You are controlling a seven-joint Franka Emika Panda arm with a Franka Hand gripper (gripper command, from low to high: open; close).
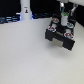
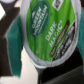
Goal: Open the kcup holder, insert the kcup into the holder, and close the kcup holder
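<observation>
The kcup holder is a black boxy unit on the white table, at the exterior view's right. My white gripper hangs right over its top. In the wrist view the kcup fills the frame: a white cup with a round green label top, held between teal fingers, with my gripper shut on it. Dark parts of the holder show just beyond the cup. In the exterior view the cup is only a small green-white spot at the fingertips. Whether the holder is open cannot be told.
A white upright object stands at the back on the exterior view's left, in front of a dark background. The white table stretches across the exterior view's left and front.
</observation>
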